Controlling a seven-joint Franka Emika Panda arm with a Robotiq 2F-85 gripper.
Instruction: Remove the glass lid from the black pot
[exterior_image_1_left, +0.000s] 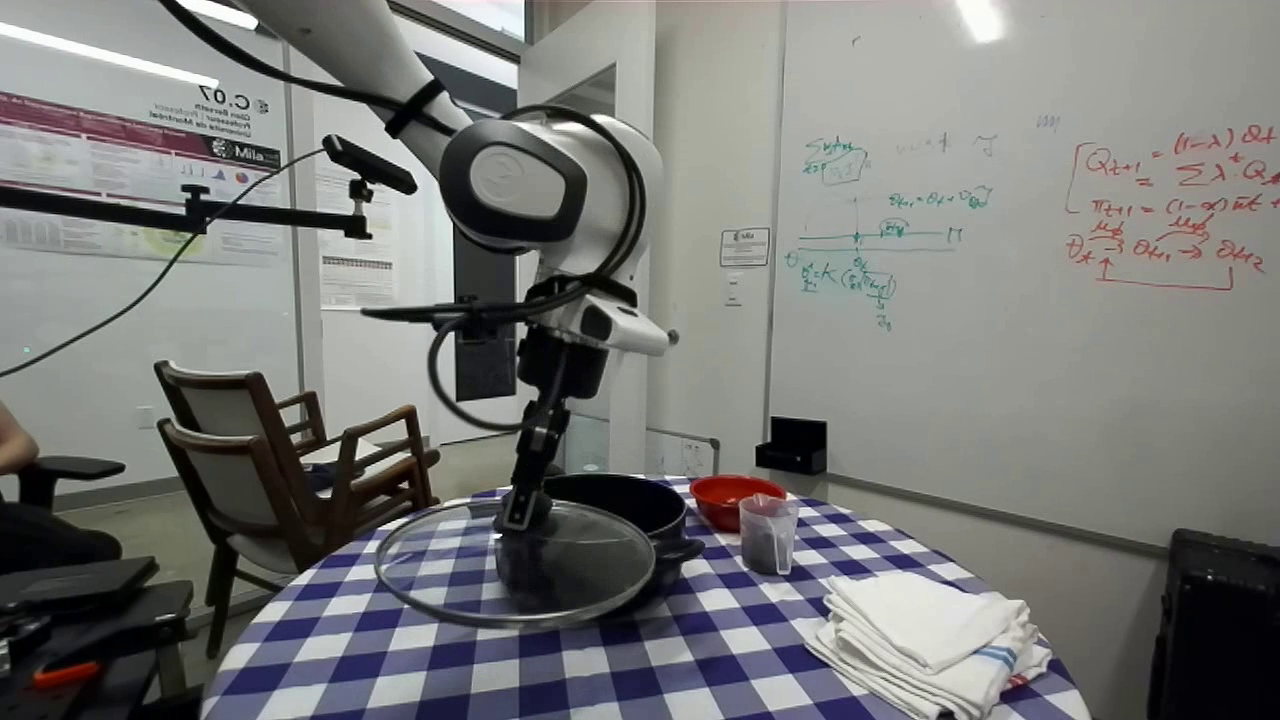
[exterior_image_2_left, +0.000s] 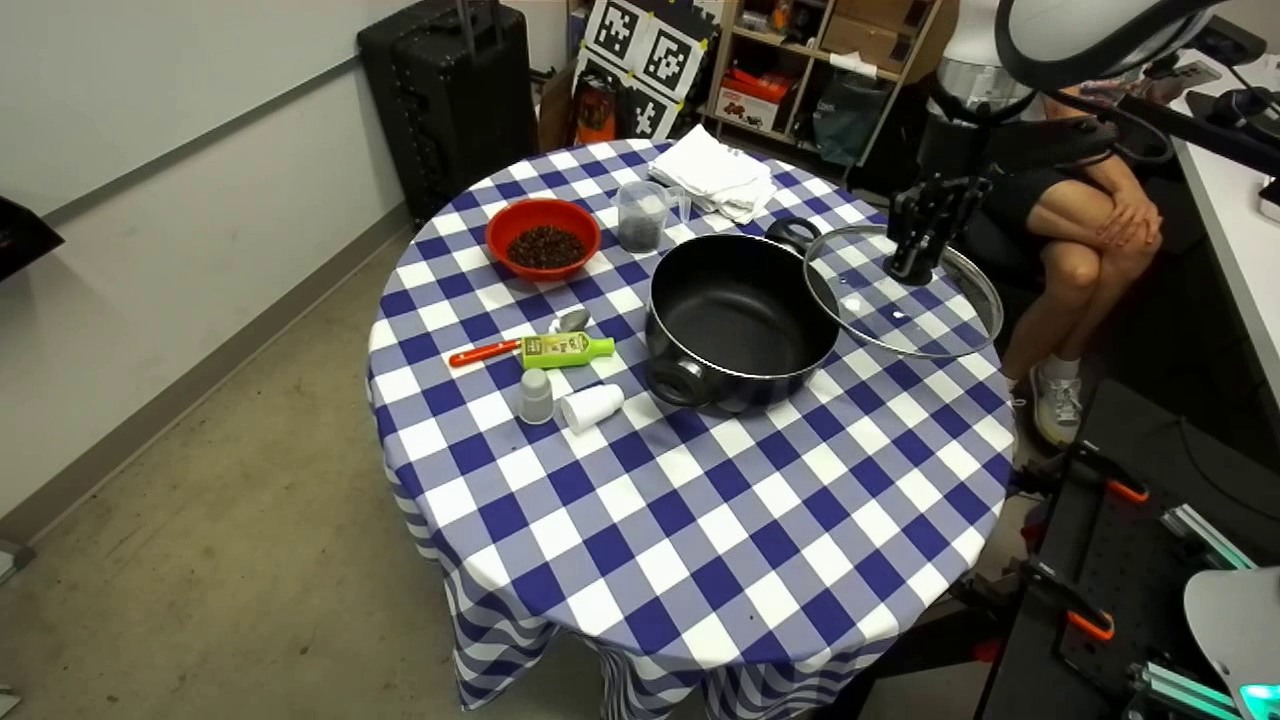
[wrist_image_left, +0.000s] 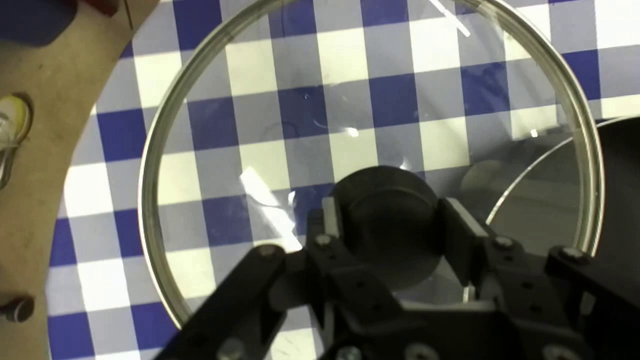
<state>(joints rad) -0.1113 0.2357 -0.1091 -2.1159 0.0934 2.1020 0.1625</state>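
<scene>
The glass lid (exterior_image_1_left: 440, 565) is held by its dark centre knob (wrist_image_left: 390, 240), off the black pot (exterior_image_2_left: 740, 320) and beside it. My gripper (exterior_image_1_left: 518, 515) is shut on the knob; it also shows in an exterior view (exterior_image_2_left: 908, 265) and in the wrist view (wrist_image_left: 387, 220). The lid (exterior_image_2_left: 860, 300) hangs above the tablecloth, slightly tilted, near the table edge. One side of it overlaps the pot's rim in the views; whether it touches cannot be told. The pot (exterior_image_1_left: 640, 500) stands uncovered, its dark inside visible in an exterior view.
A red bowl (exterior_image_2_left: 543, 240) of dark bits, a clear measuring jug (exterior_image_2_left: 640, 215) and folded white towels (exterior_image_2_left: 712, 170) stand beyond the pot. A green bottle (exterior_image_2_left: 567, 350), an orange-handled spoon (exterior_image_2_left: 485, 353), a shaker (exterior_image_2_left: 535, 397) and a white cup (exterior_image_2_left: 592, 407) lie beside it. A person (exterior_image_2_left: 1070, 240) sits close by.
</scene>
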